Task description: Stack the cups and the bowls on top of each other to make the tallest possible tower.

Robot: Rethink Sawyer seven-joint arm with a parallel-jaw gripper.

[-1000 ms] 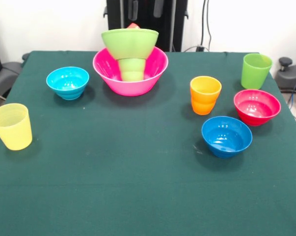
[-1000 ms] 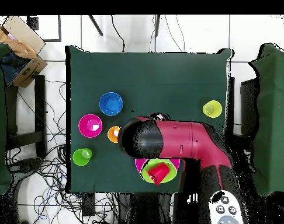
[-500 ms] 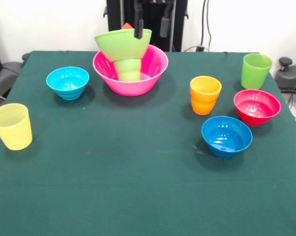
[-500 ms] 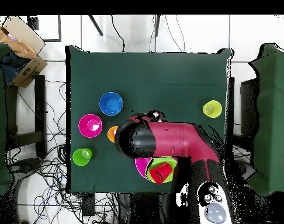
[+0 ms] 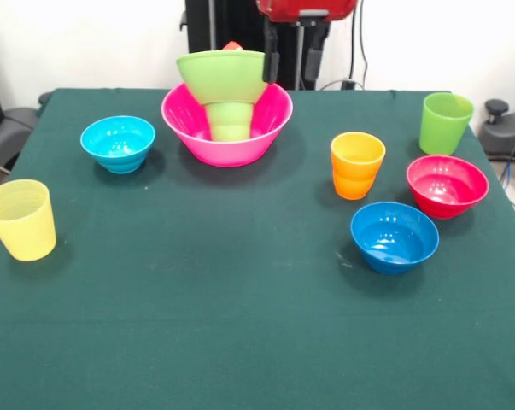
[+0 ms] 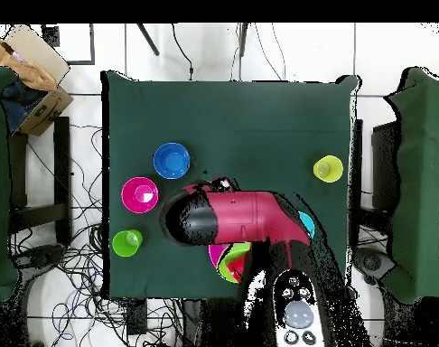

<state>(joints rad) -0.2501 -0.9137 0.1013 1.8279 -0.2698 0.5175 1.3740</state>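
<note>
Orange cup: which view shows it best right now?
Front view. The orange cup stands in full sight on the table, right of the tower. In the overhead view the arm covers that spot, so the cup does not show there.

The red and black arm [image 6: 232,220] stretched across the near part of the table in the overhead view. In the front view the gripper [image 5: 292,61] hung from the top edge, its two dark fingers [image 5: 272,67] pointing down, spread apart and empty.
</note>
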